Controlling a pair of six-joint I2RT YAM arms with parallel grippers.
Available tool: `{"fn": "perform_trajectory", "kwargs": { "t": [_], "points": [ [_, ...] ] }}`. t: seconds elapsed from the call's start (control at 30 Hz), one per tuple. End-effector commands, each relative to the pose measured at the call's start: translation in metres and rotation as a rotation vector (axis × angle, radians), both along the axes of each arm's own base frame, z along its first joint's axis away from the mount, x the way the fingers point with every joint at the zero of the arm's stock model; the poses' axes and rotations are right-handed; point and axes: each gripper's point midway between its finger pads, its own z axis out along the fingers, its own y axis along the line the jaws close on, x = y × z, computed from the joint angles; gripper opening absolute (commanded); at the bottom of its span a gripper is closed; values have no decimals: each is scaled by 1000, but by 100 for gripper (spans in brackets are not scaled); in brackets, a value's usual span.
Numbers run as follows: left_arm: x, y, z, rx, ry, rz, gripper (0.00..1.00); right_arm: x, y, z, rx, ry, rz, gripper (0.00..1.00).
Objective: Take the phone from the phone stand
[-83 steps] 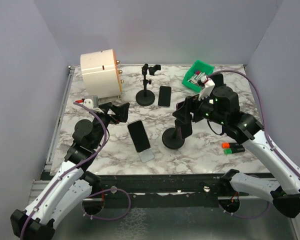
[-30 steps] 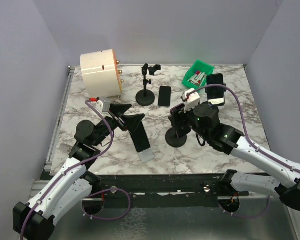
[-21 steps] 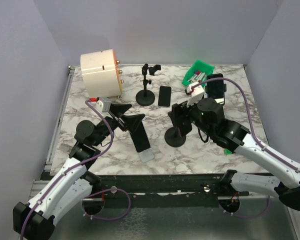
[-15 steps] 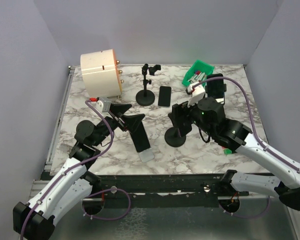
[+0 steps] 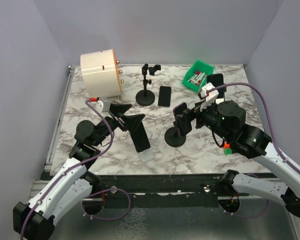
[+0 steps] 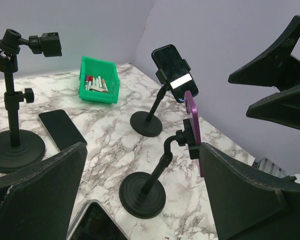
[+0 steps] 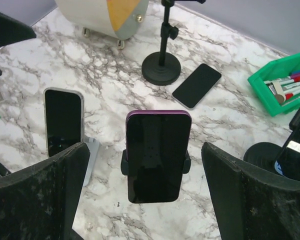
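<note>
The phone (image 7: 158, 155), dark-screened with a purple edge, sits upright in the clamp of a black phone stand (image 5: 174, 138) in the middle of the table. My right gripper (image 7: 150, 200) faces its screen, jaws open wide, fingers either side of it in view and not touching. From the top the right gripper (image 5: 191, 117) is just right of the phone (image 5: 180, 115). My left gripper (image 5: 132, 116) hangs open left of the stand. Its wrist view shows the phone (image 6: 192, 131) edge-on above the stand's base (image 6: 142, 194).
A second stand holding a black phone (image 5: 215, 81) is at the back right, beside a green bin (image 5: 198, 74). An empty stand (image 5: 145, 95), a flat phone (image 5: 164, 96), a clear-cased phone (image 5: 139, 136), a white drum (image 5: 101, 73) and markers (image 5: 226, 147) lie around.
My right gripper has opened wider and risen a little, still beside the phone. The phone stays in its clamp. The left arm has not moved over the last second.
</note>
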Motion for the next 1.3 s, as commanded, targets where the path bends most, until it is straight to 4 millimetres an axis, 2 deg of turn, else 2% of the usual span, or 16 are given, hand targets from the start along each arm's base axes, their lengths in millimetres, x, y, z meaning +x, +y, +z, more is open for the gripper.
{"fn": "perform_trajectory", "kwargs": {
  "t": [0.0,0.2,0.3,0.53,0.67,0.97,1.27],
  "points": [
    [-5,-4,-1,-3,-8,-30,94,-14,10,-18,-66,48,115,100],
    [-5,-5,-2,-3,-3,-34,94,-8,14,-28,-23,121,153,100],
    [-7,-6,-1,-5,-7,-40,94,2,10,-25,39,145,154,100],
    [-9,-9,0,-4,-9,-53,94,11,15,-24,87,155,167,100],
    [-11,-9,0,-4,-12,-58,94,17,19,-32,72,179,169,100],
    [-14,-9,4,-10,-21,-64,94,36,5,-51,25,191,56,100],
    [-16,-10,5,-12,-25,-72,94,43,12,-59,25,220,76,100]
  ]
}}
